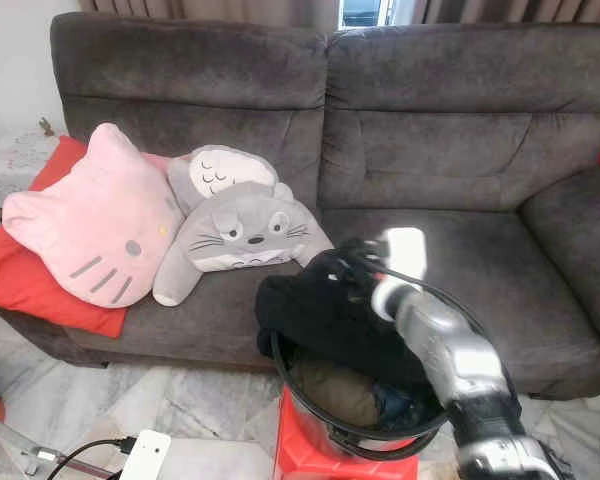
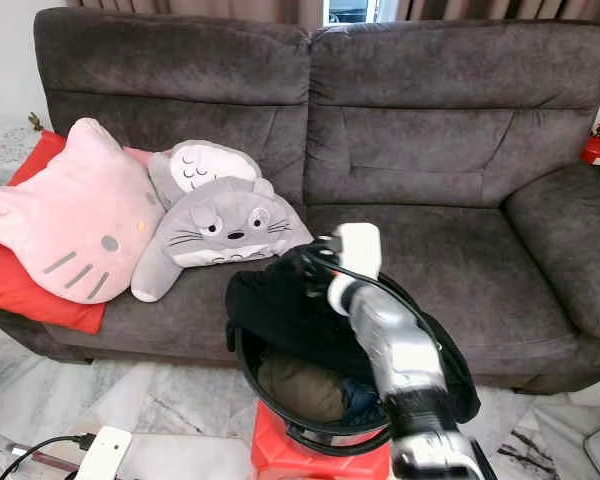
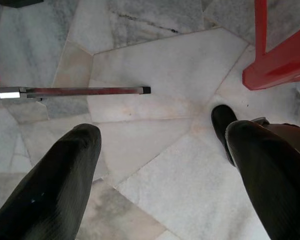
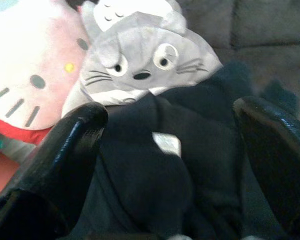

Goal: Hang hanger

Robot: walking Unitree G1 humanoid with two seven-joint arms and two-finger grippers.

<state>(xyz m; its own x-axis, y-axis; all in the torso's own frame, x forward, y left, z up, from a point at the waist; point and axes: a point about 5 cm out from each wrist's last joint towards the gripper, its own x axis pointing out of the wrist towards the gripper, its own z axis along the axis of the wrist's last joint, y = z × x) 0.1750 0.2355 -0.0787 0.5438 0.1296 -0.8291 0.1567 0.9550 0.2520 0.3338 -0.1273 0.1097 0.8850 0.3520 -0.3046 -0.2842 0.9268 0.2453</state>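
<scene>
- Your right pincer (image 4: 165,150) hovers spread wide over the black garment (image 1: 320,315) heaped on the laundry basket (image 1: 365,425); nothing gripped.
- Your left pincer (image 3: 160,170) hangs parted above the floor (image 3: 155,60).
- I can't make out any hanger, so hanging looks unstarted.

A matt, velvety grey fabric sofa (image 1: 420,120) holds soft plush cushions (image 1: 90,225). At 6 o'clock, dark matt cloth (image 1: 320,310) drapes a glossy black basket (image 1: 380,432). The arm (image 1: 460,365) is brushed silver metal. The floor (image 3: 155,65) is polished marble.
</scene>
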